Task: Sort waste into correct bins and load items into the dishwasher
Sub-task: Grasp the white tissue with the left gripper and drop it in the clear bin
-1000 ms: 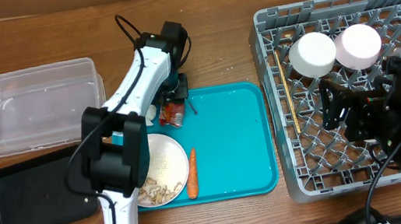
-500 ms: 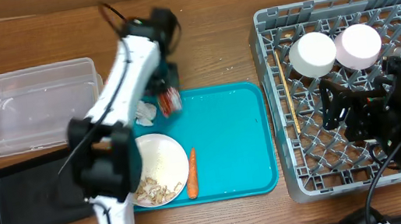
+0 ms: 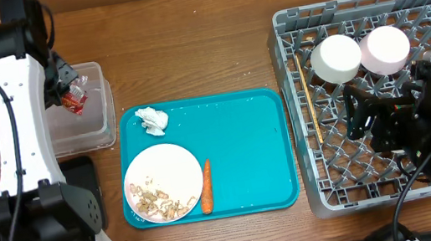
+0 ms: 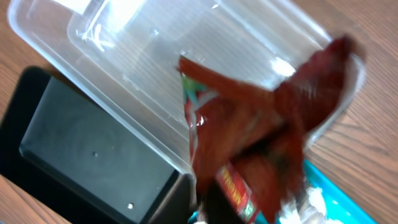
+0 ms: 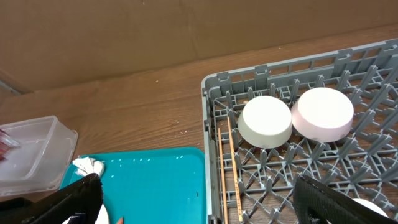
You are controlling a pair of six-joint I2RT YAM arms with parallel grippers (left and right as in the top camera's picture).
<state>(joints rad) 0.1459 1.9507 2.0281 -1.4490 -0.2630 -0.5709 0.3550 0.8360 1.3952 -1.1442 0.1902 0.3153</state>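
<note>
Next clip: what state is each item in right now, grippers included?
left gripper: shut on red wrapper
red wrapper: held above clear tub
right gripper: open, holding nothing
tissue: crumpled, on teal tray
plate: on teal tray, food scraps on it
carrot: lying on teal tray beside plate
two bowls: upside down in dish rack
chopsticks: lying in dish rack

Teal tray [image 3: 246, 158] lay flat, mid wooden table [image 3: 213, 45]. Brown cardboard wall [image 5: 155, 37] stood behind table's far edge.
</note>
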